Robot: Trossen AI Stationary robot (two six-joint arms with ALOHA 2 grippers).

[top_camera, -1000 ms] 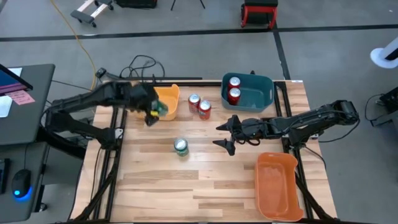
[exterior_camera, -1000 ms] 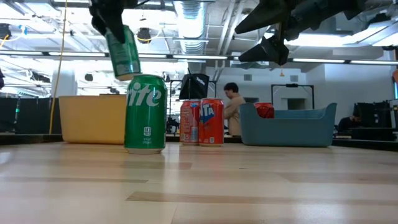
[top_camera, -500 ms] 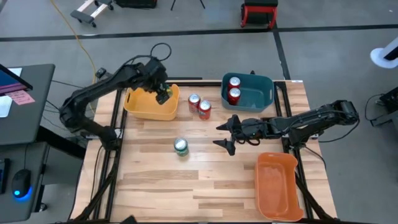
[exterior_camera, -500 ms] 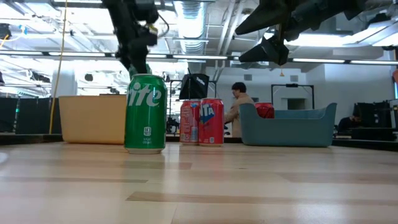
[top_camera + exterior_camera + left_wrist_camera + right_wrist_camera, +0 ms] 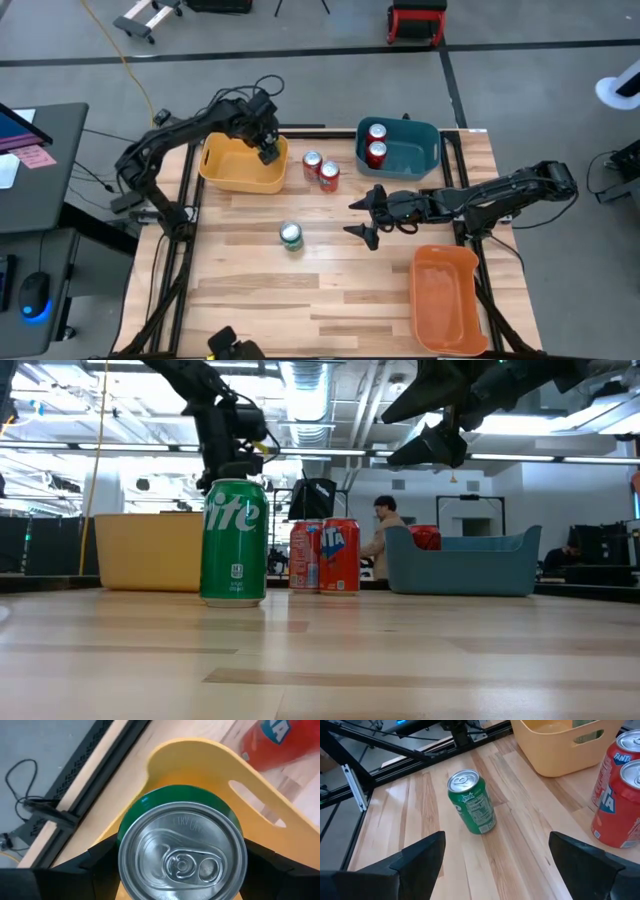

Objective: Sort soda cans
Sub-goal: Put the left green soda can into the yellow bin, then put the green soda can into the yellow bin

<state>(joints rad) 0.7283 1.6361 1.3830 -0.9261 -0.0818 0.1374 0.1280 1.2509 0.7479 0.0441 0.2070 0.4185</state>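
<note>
I am holding the left end effector over the yellow bin at the far left corner of the worktop, and its fingers are pinching a green can; the left wrist view is showing the can's silver top between the two dark fingers with the bin's yellow wall right behind it. I judge this to be the drop-off step for the first green can. Next I am needing to lower it inside the bin walls and spread the fingers without knocking the rim.

The second green can is standing upright near the middle of the worktop. Two red cans are standing touching one another, just beside the yellow bin, and two more red cans are sitting in the blue bin at the far right. The orange bin is lying at the near right corner.

The right end effector is hovering with its fingers spread wide, pointing at the middle green can.
</note>
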